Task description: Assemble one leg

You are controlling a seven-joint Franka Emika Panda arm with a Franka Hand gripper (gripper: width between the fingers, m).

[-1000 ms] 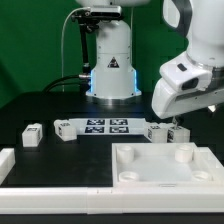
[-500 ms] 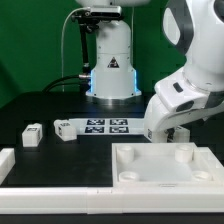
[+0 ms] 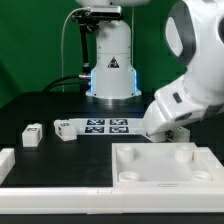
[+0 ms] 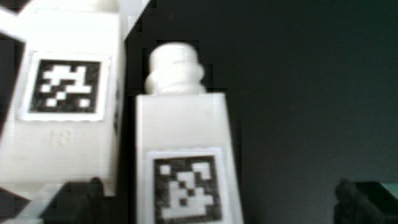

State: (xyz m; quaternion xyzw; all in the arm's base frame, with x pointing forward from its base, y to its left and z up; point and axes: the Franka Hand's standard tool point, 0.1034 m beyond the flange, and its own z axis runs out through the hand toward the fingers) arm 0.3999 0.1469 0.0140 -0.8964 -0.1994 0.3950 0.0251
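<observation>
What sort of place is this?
Probably a robotics lab test bench: green backdrop, black table, a fixed marker board of fiducial tags, a tagged white leg, and a Panda arm.

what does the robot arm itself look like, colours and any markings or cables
The arm is glossy white, with rounded shells and dark joint seams. Its base is a white column with a blue glow and a black triangle mark; a thin cable loops beside it. The gripper has dark fingertips.

A second leg [image 4: 68,100] crowds the leg [image 4: 183,140] (other flank open).
</observation>
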